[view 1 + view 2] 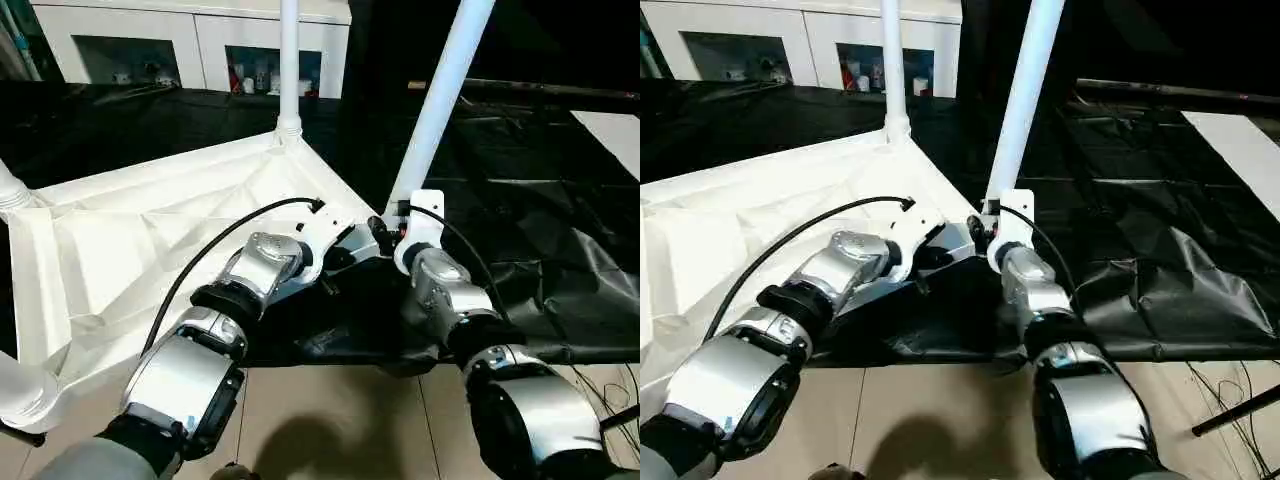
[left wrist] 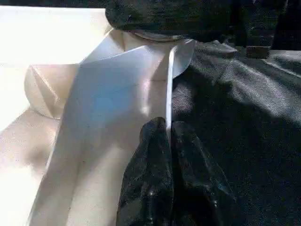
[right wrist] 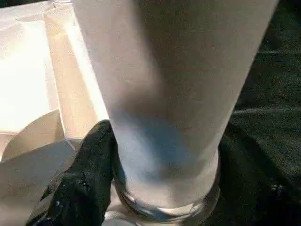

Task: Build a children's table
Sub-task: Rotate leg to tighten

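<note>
White tabletop [image 1: 150,250] upside down, ribbed; tilted tube leg [image 1: 440,110] at near corner socket

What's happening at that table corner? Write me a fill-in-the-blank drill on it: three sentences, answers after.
1. The left gripper is shut on the thin rim of the white ____.
2. The leg at the right gripper stands ____, while the far leg stands upright.
3. The work lies on a ____ sheet.

Missing words: tabletop; tilted; black.
</note>
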Robot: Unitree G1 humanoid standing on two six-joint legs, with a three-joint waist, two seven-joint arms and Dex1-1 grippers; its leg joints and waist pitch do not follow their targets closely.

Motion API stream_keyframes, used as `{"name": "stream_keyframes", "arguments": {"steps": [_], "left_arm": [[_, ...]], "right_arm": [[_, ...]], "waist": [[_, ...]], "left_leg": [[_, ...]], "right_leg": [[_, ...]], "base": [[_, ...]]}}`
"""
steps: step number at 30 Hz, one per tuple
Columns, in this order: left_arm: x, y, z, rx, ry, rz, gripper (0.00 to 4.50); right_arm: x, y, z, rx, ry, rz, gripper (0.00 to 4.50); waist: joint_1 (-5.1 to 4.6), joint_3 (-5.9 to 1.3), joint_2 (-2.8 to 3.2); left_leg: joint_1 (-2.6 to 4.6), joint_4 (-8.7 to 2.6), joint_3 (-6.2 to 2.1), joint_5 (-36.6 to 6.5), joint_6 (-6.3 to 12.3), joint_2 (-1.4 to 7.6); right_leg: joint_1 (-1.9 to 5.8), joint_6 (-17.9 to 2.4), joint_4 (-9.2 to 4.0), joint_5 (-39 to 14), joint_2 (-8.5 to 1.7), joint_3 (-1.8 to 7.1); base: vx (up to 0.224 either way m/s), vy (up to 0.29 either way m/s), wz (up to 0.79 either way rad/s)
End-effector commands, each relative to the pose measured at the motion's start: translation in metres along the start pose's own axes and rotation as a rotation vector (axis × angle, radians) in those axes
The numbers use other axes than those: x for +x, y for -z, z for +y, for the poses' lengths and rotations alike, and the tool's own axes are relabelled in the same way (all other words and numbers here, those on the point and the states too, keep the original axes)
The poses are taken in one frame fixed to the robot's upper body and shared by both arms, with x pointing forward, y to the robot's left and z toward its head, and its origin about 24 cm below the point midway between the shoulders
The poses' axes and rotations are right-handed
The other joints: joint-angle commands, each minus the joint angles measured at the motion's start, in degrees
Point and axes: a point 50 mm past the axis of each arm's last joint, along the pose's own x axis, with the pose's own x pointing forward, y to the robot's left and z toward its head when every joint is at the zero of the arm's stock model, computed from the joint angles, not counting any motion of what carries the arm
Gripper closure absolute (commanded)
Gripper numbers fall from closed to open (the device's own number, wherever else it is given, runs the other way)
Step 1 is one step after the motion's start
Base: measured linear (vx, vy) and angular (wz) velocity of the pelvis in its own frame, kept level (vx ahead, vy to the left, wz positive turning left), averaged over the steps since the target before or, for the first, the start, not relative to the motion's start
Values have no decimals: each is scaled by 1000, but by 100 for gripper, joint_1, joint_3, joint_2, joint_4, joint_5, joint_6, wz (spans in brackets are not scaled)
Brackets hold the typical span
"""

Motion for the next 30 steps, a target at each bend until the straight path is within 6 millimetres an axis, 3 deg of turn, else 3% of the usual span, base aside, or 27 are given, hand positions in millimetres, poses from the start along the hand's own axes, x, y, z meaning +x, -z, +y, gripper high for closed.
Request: {"name": "stream_keyframes", "arguments": {"steps": [1,3,6,8,14,15,16,21,24,30], "left_arm": [[-2,-1,8,4,-91,-7,450],[-3,1,9,5,-86,-3,450],[-6,3,11,33,-48,-3,450],[-8,4,11,40,-32,-3,450],[-17,10,9,125,154,-27,450],[-18,11,8,132,175,-27,450],[-20,12,6,157,225,-36,450],[-34,22,-1,257,456,-6,450],[-40,25,-2,283,526,4,450],[-52,29,2,317,569,17,450]], "right_arm": [[-1,9,11,4,-62,23,181],[-1,6,12,0,-96,-8,111],[-3,-3,13,-59,-206,-81,105],[-3,-5,13,-73,-238,-87,76],[-15,-6,-10,-317,-483,-29,45],[-17,-5,-12,-339,-516,-19,45],[-21,-4,-15,-366,-564,-7,45],[-41,0,-28,-439,-802,19,45],[-50,3,-31,-430,-902,44,45],[-61,8,-32,-428,-1021,105,45]], "waist": [[-20,-392,19],[-24,-390,2],[-45,-385,-9],[-58,-392,-9],[-92,-416,-11],[-77,-410,26],[-84,-408,20],[37,-383,24],[76,-367,51],[115,-369,24]], "left_leg": [[105,-375,-108,-1019,135,207],[96,-373,-106,-1044,155,205],[51,-380,-125,-1048,226,203],[52,-373,-123,-990,258,203],[35,-322,-112,-667,551,189],[32,-310,-111,-634,644,195],[31,-313,-103,-670,653,200],[69,-333,-97,-1011,554,255],[104,-363,-100,-1211,395,287],[98,-380,-109,-1212,302,283]], "right_leg": [[246,-1228,-452,-509,-484,363],[252,-1220,-457,-546,-487,363],[283,-1165,-461,-642,-495,351],[283,-1177,-455,-591,-487,348],[314,-1420,-392,53,-468,342],[310,-1497,-378,173,-482,343],[306,-1511,-384,174,-476,347],[282,-1474,-423,-266,-481,343],[251,-1457,-447,-592,-488,346],[248,-1364,-451,-737,-489,352]], "base": [[0,0,0],[0,0,0],[0,0,0],[0,0,0],[0,0,0],[0,0,0],[0,0,0],[0,0,0],[0,0,0],[0,0,0]]}}
